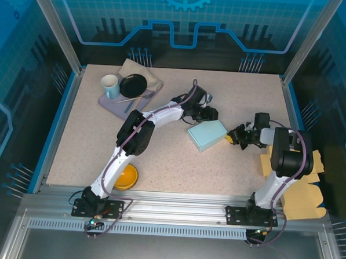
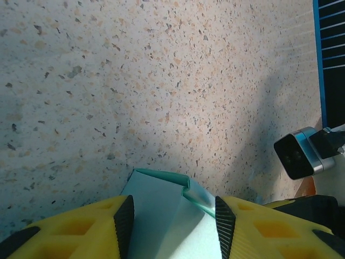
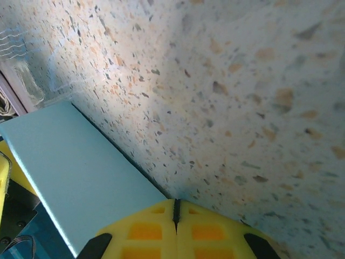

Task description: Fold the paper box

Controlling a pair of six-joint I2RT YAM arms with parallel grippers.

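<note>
The light teal paper box [image 1: 207, 135] lies flat at mid-table. My left gripper [image 1: 205, 115] reaches down onto its far end. In the left wrist view the box [image 2: 161, 216] fills the gap between the black pads [image 2: 124, 222], with a creased flap [image 2: 195, 190] folded in against the right pad, so the jaws are shut on the box's end. My right gripper [image 1: 234, 135] sits low at the box's right corner. Its yellow fingertips [image 3: 175, 209] are pressed together with nothing between them, just beside the box's edge [image 3: 75, 162].
A purple tray [image 1: 107, 102] at the back left carries a cup [image 1: 110, 85], a black plate [image 1: 133, 85] and utensils. A yellow bowl [image 1: 126, 177] sits by the left arm's base. Tan paper sheets [image 1: 300, 185] lie at the right edge.
</note>
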